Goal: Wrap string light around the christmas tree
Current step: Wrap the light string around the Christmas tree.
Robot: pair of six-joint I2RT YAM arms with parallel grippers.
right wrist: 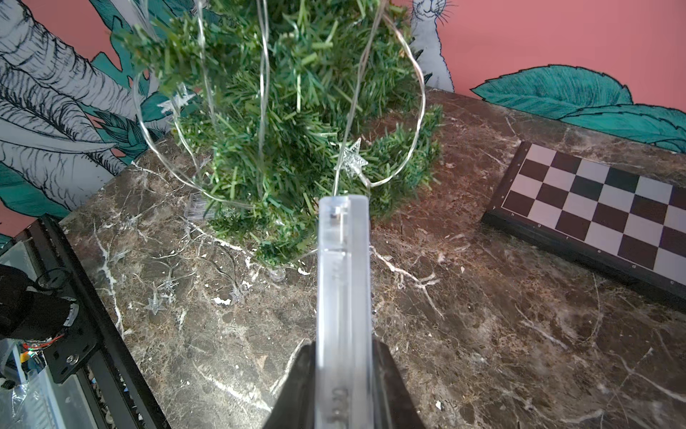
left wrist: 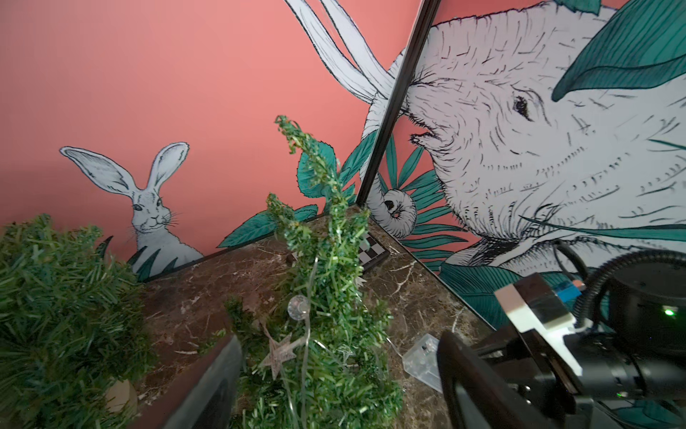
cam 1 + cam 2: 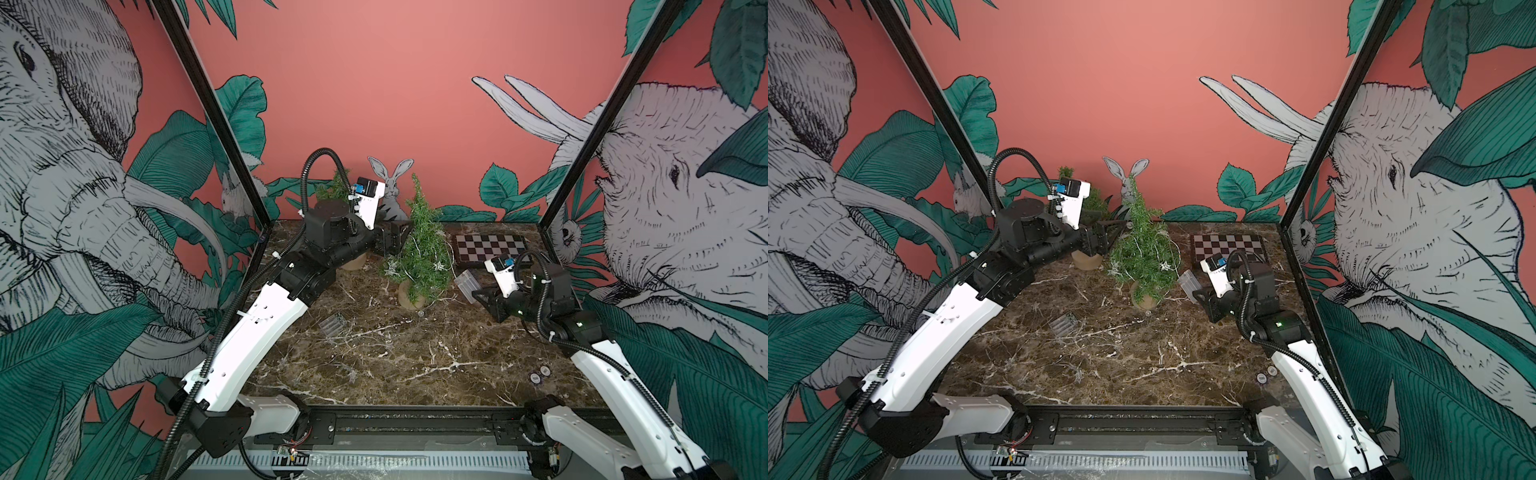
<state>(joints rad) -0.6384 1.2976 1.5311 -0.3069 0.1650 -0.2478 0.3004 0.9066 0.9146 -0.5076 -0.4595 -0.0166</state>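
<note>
Only the right wrist view plainly showed the right gripper (image 1: 343,351) clenching the battery box (image 1: 343,241); the left gripper (image 2: 334,366) gaped, perhaps brushing the christmas tree (image 2: 328,237).

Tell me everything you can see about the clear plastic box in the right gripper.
The clear box is a slim, long case of frosted see-through plastic. The right gripper is shut on its near end, holding it above the marble table. Its free end points at the Christmas tree, where thin silvery wire leaves it and loops into the branches past a small star.
</note>
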